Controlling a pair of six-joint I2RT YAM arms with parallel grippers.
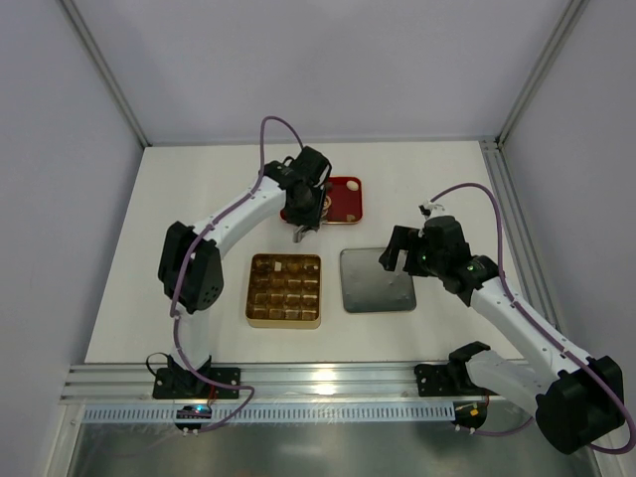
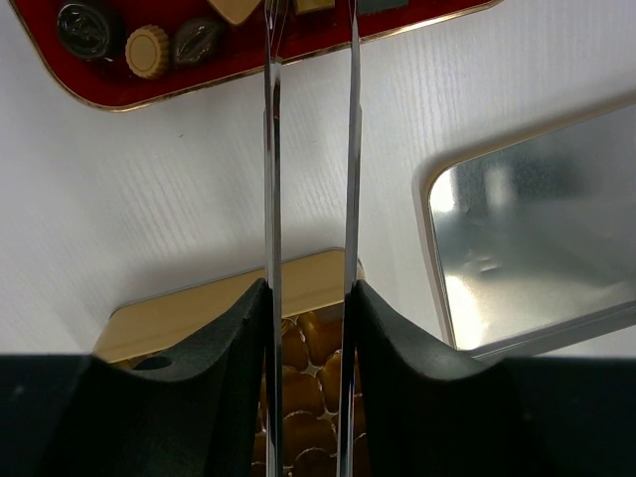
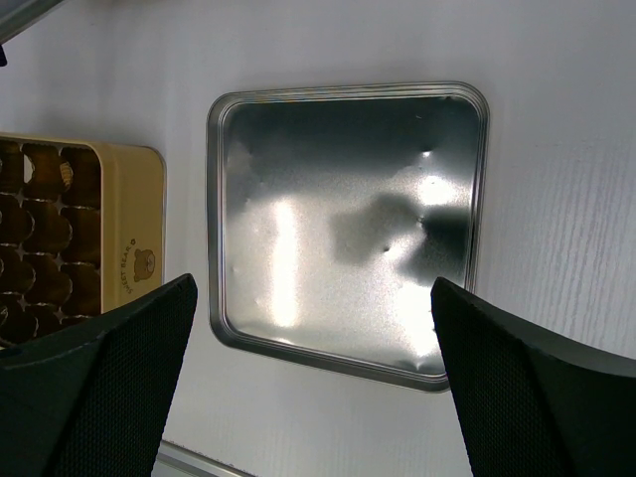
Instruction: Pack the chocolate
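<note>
Chocolate (image 2: 149, 50): the pieces are lying on the red tray (image 2: 238, 50), upper left of the left wrist view.

Handling (judgement): I am taking them as light, rigid, smooth and easily scuffed, so a gentle pinch across the sides seems best.

Left gripper (image 2: 310, 30) is showing narrow blades, with the tips at the top frame edge; cannot tell if it is holding anything.

Right gripper (image 3: 313, 348) is hanging wide and empty over the metal lid (image 3: 348, 229).

The gold box (image 3: 134, 199) is carrying a small printed mark on its rim, but the lettering is unreadable.
</note>
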